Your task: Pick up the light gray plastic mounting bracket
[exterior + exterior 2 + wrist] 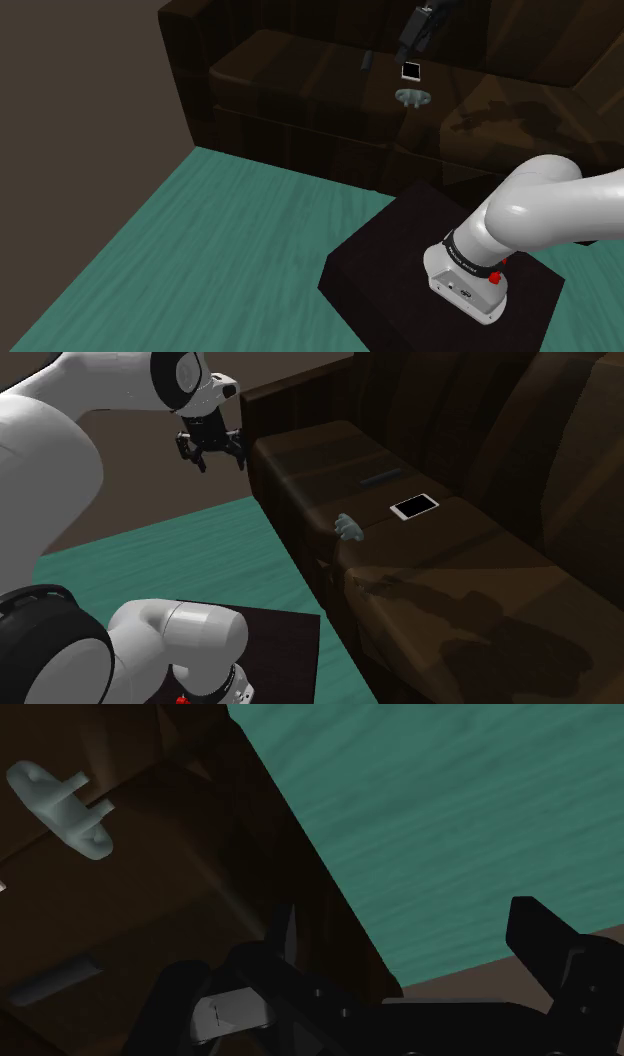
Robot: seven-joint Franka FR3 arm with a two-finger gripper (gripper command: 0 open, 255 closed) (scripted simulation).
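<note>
bracket (349, 527) (just one) lies near one phone (414, 506).

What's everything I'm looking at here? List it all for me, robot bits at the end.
Mounting bracket: one, pale grey, at the sofa seat's front edge.
Phone: one, white rim and dark screen, flat on the seat near the bracket.
Slim bar: one, dark grey, flat on the seat beyond the phone.
Sofa: one, dark brown, bordering the floor.
Floor: teal, wood-grained.
Stand: one, black box, on the floor.
Arm: one, white with dark joints.
Gripper: one, black, fingers open, in the air, holding nothing.
</note>
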